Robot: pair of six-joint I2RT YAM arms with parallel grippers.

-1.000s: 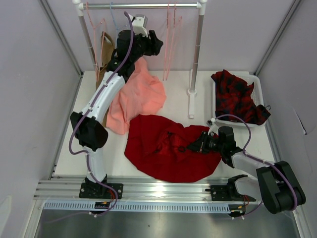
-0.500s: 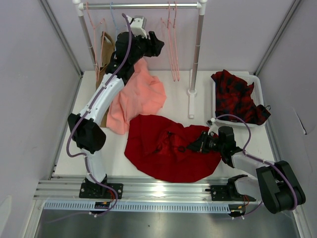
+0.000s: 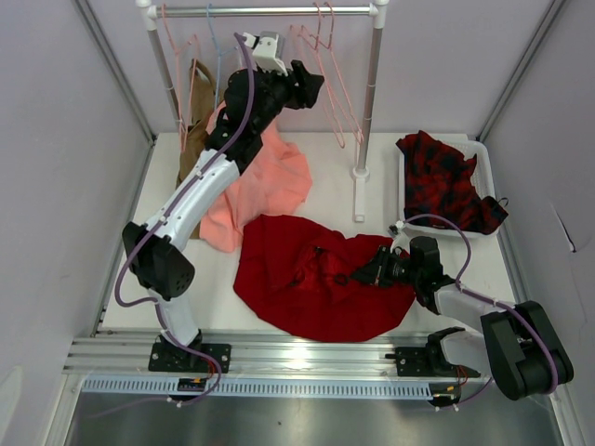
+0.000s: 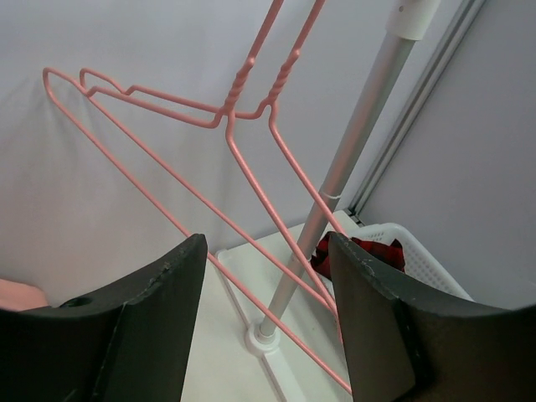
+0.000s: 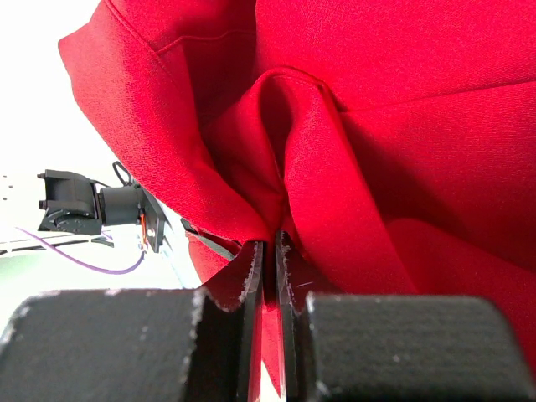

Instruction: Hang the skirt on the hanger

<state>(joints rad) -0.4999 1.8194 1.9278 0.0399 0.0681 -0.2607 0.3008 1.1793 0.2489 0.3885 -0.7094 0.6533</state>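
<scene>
Reaching up by the rail (image 3: pixel 270 11), the left hand (image 3: pixel 311 88) has its fingers (image 4: pixel 151 318) spread wide with nothing between them; seen from its wrist, two pale-pink hangers (image 4: pixel 226 117) hang slanted just beyond the fingertips, beside the grey post (image 4: pixel 368 117), and I cannot tell whether either wire touches the hand. Low on the desk (image 3: pixel 335 186), the right hand (image 3: pixel 372 271) is pinching a raised fold of the skirt (image 3: pixel 297 279); its wrist view shows the jaws pressed nearly together on the deep-red cloth (image 5: pixel 377 126). That skirt lies crumpled in a rounded heap near the front edge; a salmon-pink garment (image 3: pixel 260 181) overlaps its far side; a red-and-black checked garment (image 3: pixel 446 181) sits in the white basket (image 3: pixel 483 149) at the right.
</scene>
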